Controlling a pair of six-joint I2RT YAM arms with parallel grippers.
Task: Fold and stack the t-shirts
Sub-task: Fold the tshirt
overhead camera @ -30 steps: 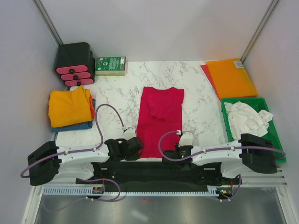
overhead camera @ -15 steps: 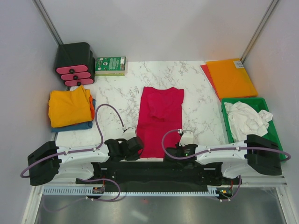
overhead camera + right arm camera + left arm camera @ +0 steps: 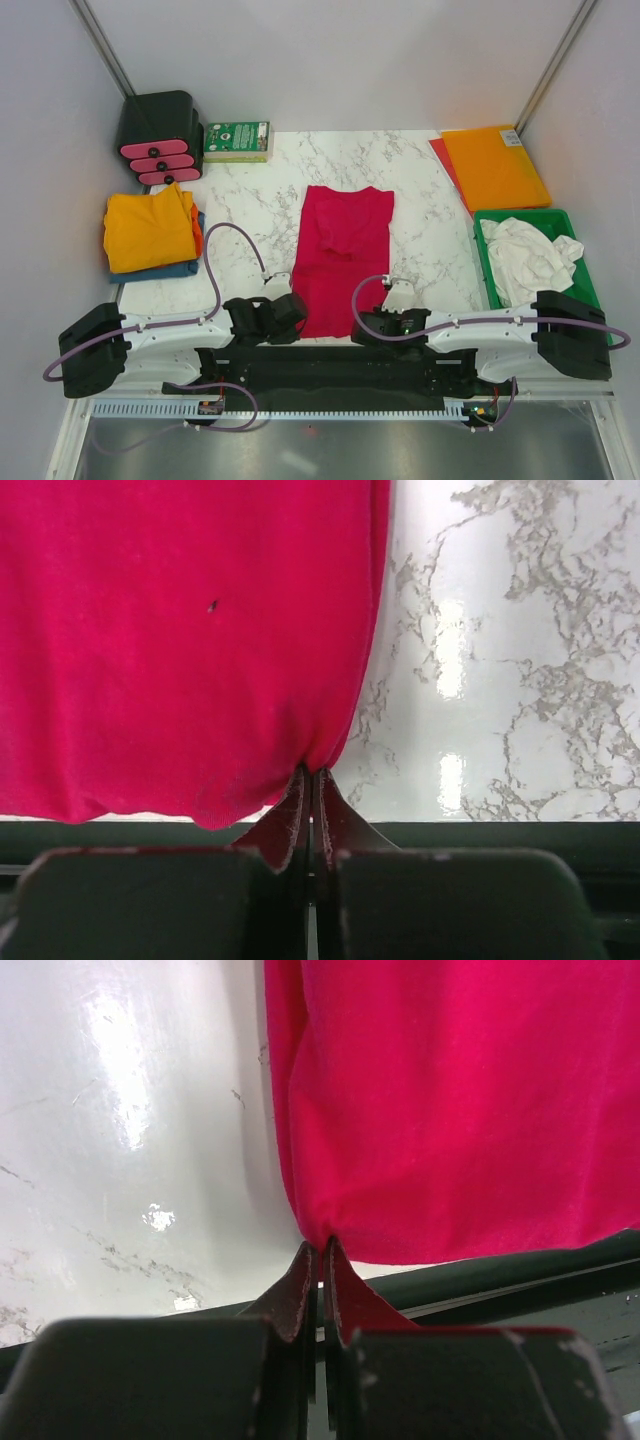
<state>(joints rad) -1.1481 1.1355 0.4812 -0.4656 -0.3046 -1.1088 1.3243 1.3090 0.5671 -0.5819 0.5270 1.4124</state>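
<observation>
Marble table [image 3: 260,190], black rack [image 3: 158,135] with pink pads (far left corner), green box [image 3: 237,140] beside it, orange sheet [image 3: 494,165] far right, green tray [image 3: 524,214] nearer.

blue t-shirt [image 3: 165,270] mostly under yellow t-shirt [image 3: 145,230], box [image 3: 237,140] print illegible

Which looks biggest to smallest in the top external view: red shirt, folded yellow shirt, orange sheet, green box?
1. red shirt, clearly largest.
2-3. orange sheet and folded yellow shirt look about alike, so no ranking between them.
4. green box, smallest.
</observation>
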